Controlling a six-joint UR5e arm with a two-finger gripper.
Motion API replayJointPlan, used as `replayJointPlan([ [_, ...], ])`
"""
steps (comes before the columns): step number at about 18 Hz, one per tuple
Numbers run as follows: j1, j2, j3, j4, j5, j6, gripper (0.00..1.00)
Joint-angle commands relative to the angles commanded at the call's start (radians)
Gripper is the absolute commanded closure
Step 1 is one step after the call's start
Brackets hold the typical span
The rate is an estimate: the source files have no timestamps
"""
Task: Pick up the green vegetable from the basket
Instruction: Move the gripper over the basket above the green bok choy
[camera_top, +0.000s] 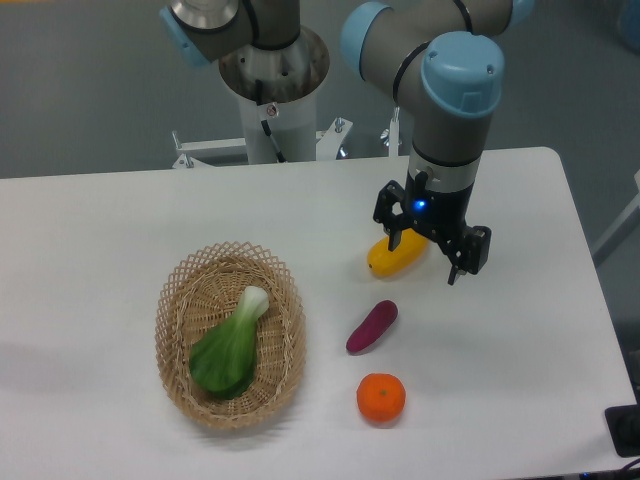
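The green vegetable (229, 347) lies inside the tan wicker basket (178, 305) at the left of the white table, leaf end toward the front, pale stem pointing up-right. My gripper (424, 259) hangs open and empty over the right-middle of the table, well to the right of the basket. Its fingers straddle the space high above a yellow item.
A yellow vegetable (394, 258) lies under the gripper. A small purple eggplant-like piece (371, 327) lies between gripper and basket. An orange fruit (381, 397) sits near the front. The robot's base column (272, 95) stands at the back edge.
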Motion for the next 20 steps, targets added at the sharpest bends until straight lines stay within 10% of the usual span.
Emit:
replayJointPlan([
  [8,-0.034,0.021,-0.044,0.009,-0.005,-0.125,0.00],
  [14,-0.115,0.035,-0.170,0.208,-0.003,-0.283,0.00],
  [20,-0.224,0.020,-0.239,0.232,0.005,-0.478,0.00],
])
